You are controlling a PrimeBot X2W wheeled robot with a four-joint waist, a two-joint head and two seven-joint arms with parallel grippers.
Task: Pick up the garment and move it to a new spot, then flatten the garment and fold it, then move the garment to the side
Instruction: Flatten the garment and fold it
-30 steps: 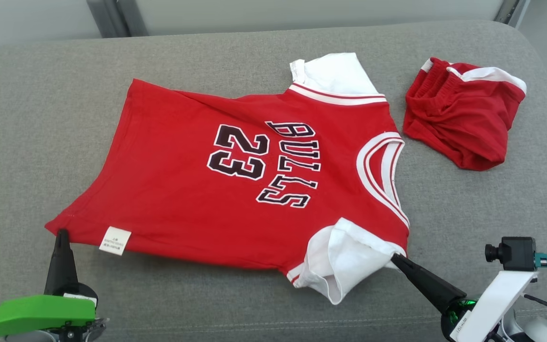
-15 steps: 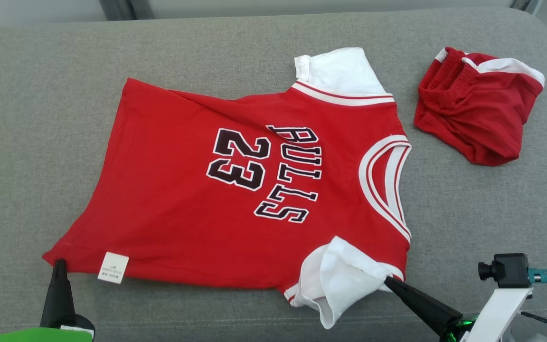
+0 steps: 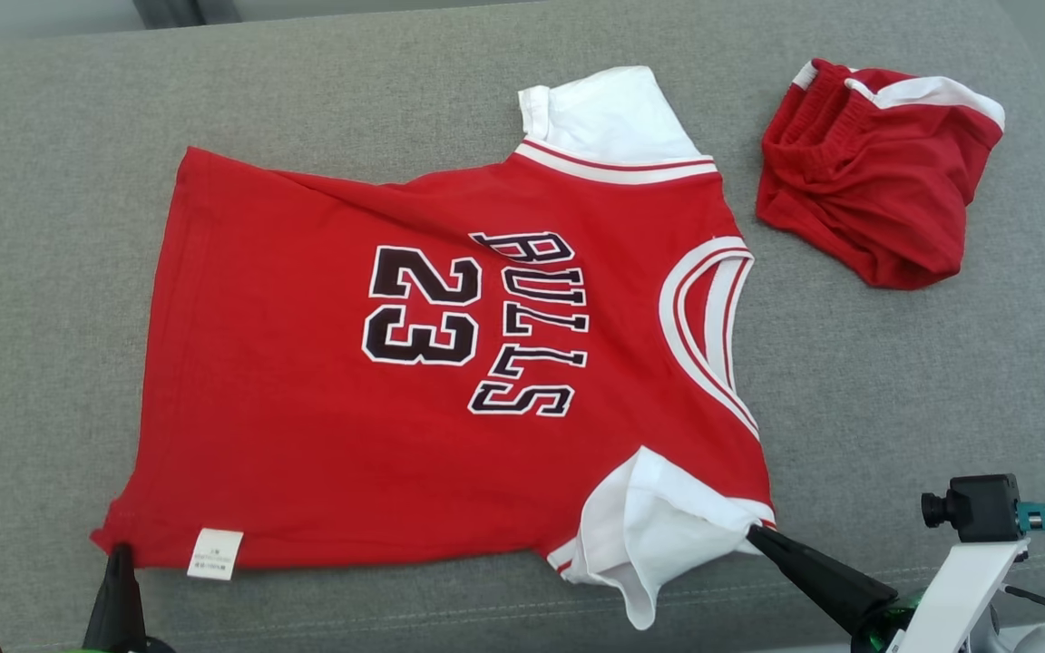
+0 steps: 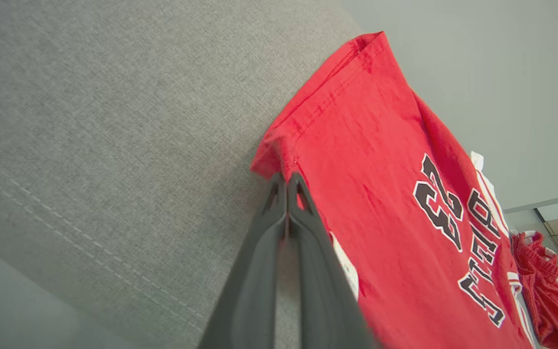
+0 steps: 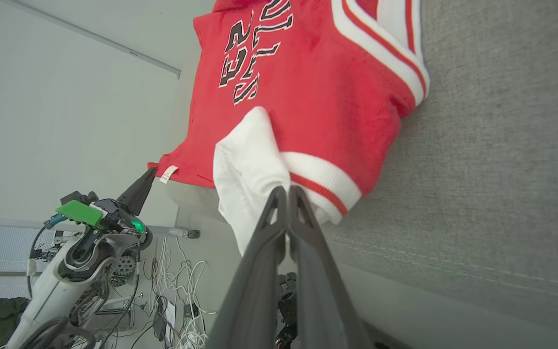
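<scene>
The garment, a red jersey with white sleeves and black "BULLS 23" lettering, lies spread face up on the grey cushion, collar to the right. My left gripper is shut on its near hem corner beside the small white label; in the left wrist view my left gripper pinches the hem of the garment. My right gripper is shut on the near shoulder, where the white sleeve hangs folded. From the right wrist, my right gripper is clamped on that sleeve.
A crumpled pair of red shorts with white trim lies at the back right, apart from the jersey. The cushion's front seam runs just below the jersey's near edge. Bare grey cushion lies left of the hem and right of the collar.
The head camera has shifted. Against the shorts, the jersey has been drawn toward the front edge, the hem end most, so it now lies squarer. Both grippers stayed shut on it.
</scene>
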